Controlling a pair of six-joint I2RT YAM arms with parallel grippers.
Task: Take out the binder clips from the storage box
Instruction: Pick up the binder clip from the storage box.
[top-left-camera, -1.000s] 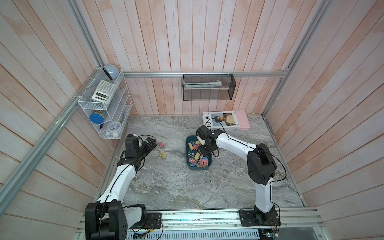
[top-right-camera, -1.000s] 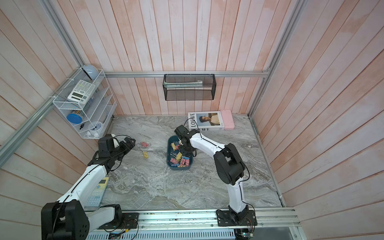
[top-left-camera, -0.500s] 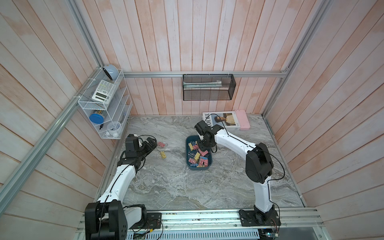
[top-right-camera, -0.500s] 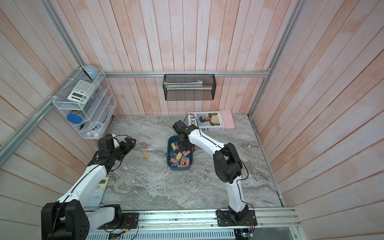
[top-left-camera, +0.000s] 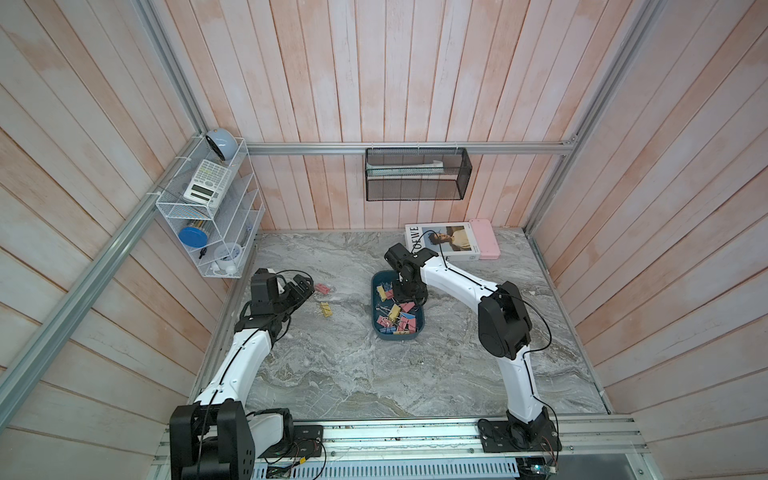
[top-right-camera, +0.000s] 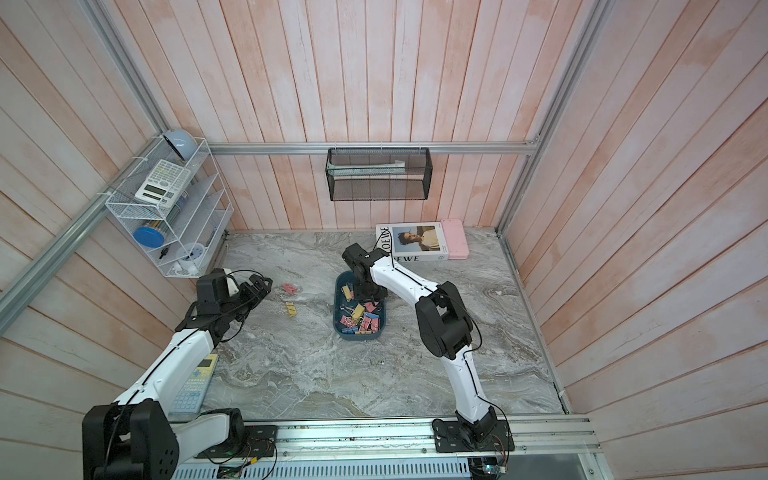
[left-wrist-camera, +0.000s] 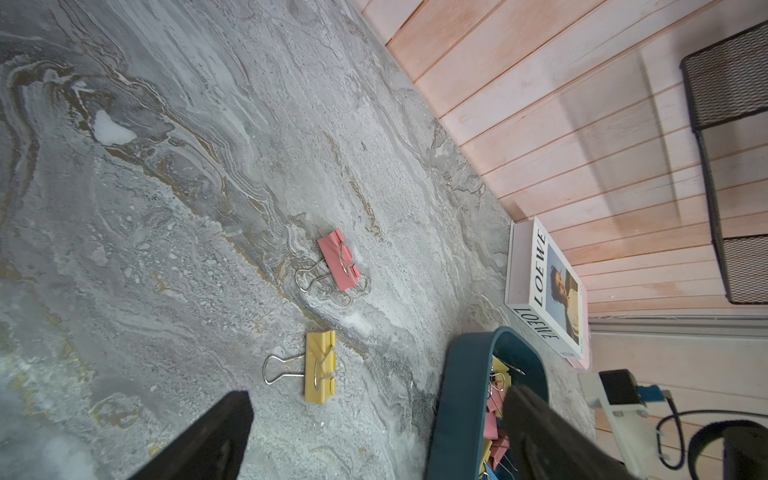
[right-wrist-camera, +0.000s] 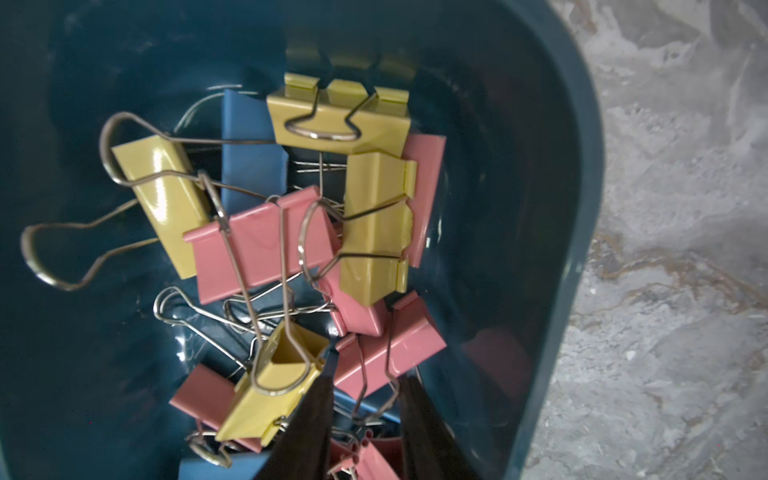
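1. Tabletop (top-left-camera: 353, 374) of grey, veined marble pattern fills the floor of a cell. Pale pink wooden planks wall it in on the left, far and right sides, and an aluminium rail runs along the far wall.
2. Black mesh basket (top-left-camera: 417, 187) hangs from that rail. A white wire rack (top-left-camera: 174, 203) is fixed in the far left corner, with a calculator (top-left-camera: 208, 183) on its top shelf.
3. Against the far wall, right of centre, a book (top-left-camera: 449, 245) lies flat, with a pink case (top-left-camera: 484, 245) touching its right edge.
4. The storage box (top-left-camera: 398, 337) sits on the tabletop about mid-width, its long side running near to far. Most binder clips (right-wrist-camera: 266, 245) lie heaped inside it, pink, yellow and blue with their wire handles tangled.
5. Two clips lie on the bare marble left of the box. The loose pink clip (left-wrist-camera: 338, 266) is farther off and the loose yellow clip (left-wrist-camera: 320, 365) is nearer. They are apart from each other and from the box.
6. The left gripper (left-wrist-camera: 378, 395) hovers over the left part of the table, its jaws spread wide with nothing between them.
7. The right gripper (right-wrist-camera: 365, 386) reaches down into the far half of the box. Its fingers stand a narrow gap apart on either side of a boxed pink clip (right-wrist-camera: 390, 349) handle. They do not pinch it yet.
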